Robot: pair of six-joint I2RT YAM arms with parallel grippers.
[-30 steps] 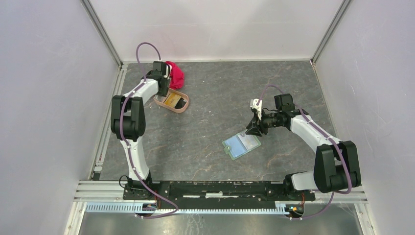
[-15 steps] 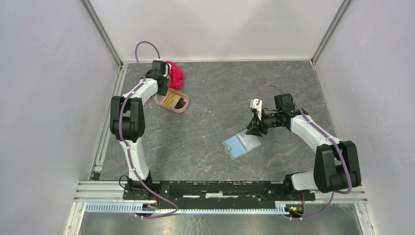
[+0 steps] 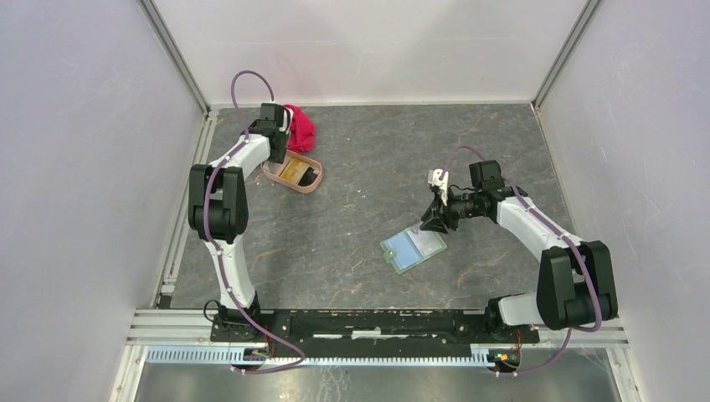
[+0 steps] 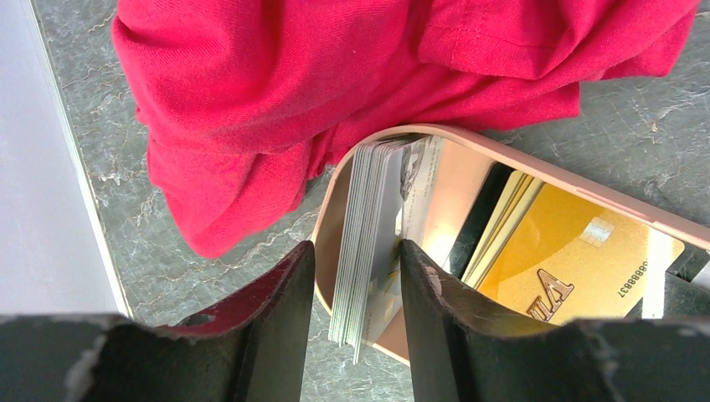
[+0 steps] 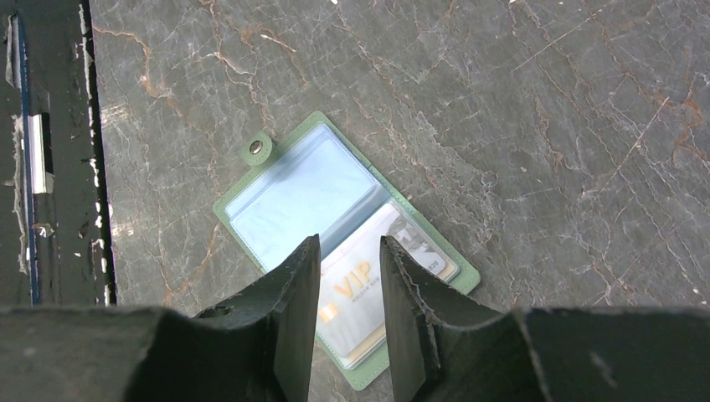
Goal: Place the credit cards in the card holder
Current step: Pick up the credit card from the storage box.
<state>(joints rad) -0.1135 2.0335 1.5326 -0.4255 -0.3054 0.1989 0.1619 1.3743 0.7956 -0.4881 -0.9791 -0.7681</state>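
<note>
The left arm (image 3: pixel 219 201) reaches the table's (image 3: pixel 368 151) far left corner, left pincer (image 4: pixel 357 251) aimed down, jaws parted. The right arm (image 3: pixel 536 222) bends inward, right pincer (image 5: pixel 349 247) angled down, jaws slightly apart.

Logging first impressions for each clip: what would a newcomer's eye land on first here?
The crumpled red cloth at the far left corner of the table stands out most. Against it sits a pinkish tray, where the left pincer straddles a stack of cards standing on edge beside a gold card. Near the middle, the green card holder lies open with a VIP card in one pocket and the right pincer open above it.
</note>
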